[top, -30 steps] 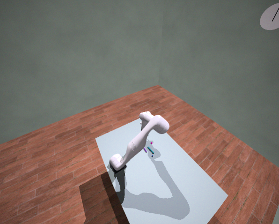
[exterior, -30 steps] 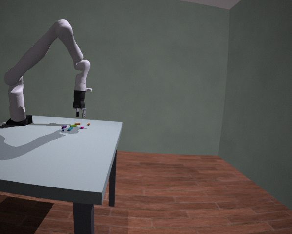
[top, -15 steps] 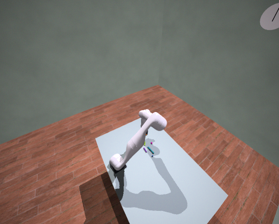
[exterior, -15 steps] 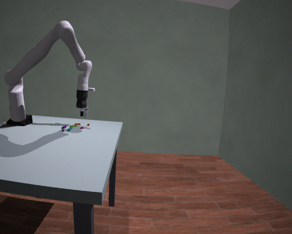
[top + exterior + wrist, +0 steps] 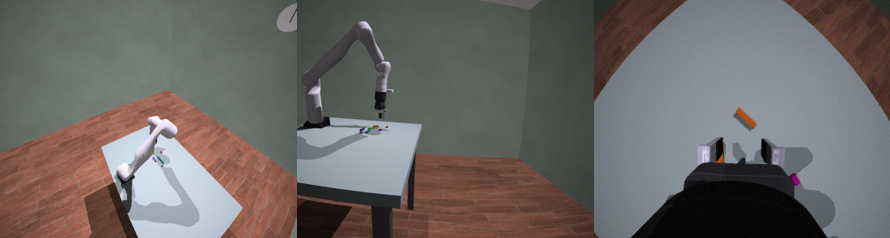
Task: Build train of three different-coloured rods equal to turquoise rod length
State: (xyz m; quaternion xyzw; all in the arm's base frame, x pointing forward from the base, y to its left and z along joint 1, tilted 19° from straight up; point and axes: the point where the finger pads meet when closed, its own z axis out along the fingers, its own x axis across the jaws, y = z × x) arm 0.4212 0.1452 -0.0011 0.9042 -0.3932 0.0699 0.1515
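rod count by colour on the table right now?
orange rods: 2
purple rod: 1
blue rod: 1
turquoise rod: 1
lime rod: 1
magenta rod: 1
Total: 7 rods
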